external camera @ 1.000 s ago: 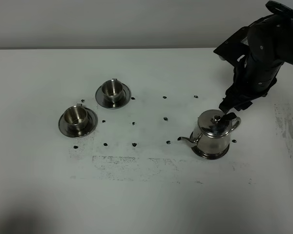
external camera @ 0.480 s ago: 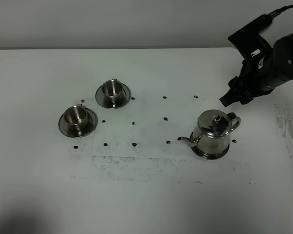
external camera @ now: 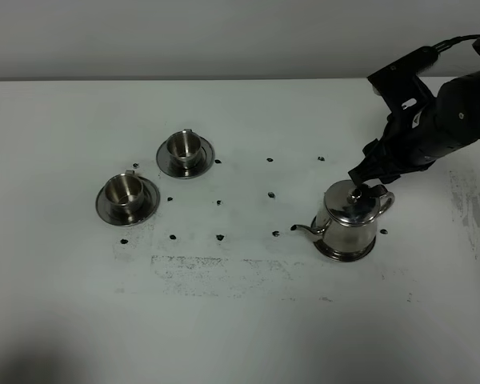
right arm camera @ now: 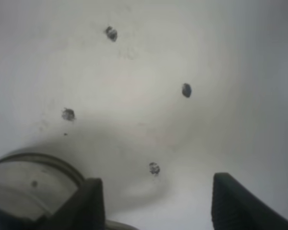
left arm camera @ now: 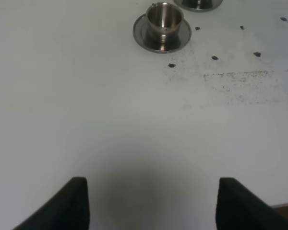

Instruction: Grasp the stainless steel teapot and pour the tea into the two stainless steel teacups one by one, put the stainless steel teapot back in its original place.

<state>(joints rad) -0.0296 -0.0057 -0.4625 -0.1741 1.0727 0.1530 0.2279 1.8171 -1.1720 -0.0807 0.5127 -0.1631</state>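
Exterior high view: the right gripper (external camera: 366, 178), jaws wide, hovers just above the stainless steel teapot (external camera: 350, 219) on the white desk (external camera: 240, 320); two steel teacups (external camera: 126, 190) sit close together.

The right gripper (external camera: 366, 174), having risen clear to the teapot's 1 o'clock, is back down just over the lid of the stainless steel teapot (external camera: 350, 218).

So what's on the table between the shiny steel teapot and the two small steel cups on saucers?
Only bare white tabletop with small black dot marks, as the high view shows. Nothing stands between teapot and cups.
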